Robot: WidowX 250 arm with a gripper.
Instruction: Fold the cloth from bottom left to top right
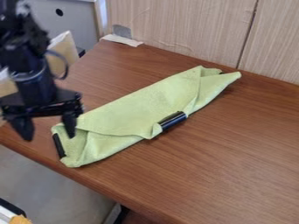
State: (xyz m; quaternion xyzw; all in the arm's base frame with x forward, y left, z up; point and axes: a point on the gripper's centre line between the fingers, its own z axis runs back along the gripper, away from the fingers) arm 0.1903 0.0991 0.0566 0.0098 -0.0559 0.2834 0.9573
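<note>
Cloth (137,105) lies folded on the table (234,157), hand (50,138) spread apart near one end.

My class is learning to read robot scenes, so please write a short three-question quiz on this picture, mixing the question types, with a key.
1. Multiple choice. Which part of the cloth is the gripper nearest in the view?
a) the upper right end
b) the middle
c) the lower left end

2. True or false. The gripper's two fingers are pressed tightly together.

3. Fill the gap. On the brown table, with a black tube-like piece at its lower right edge, the cloth lies ____ over on itself.

Key: 1 c; 2 false, there is a wide gap between them; 3 folded.
</note>
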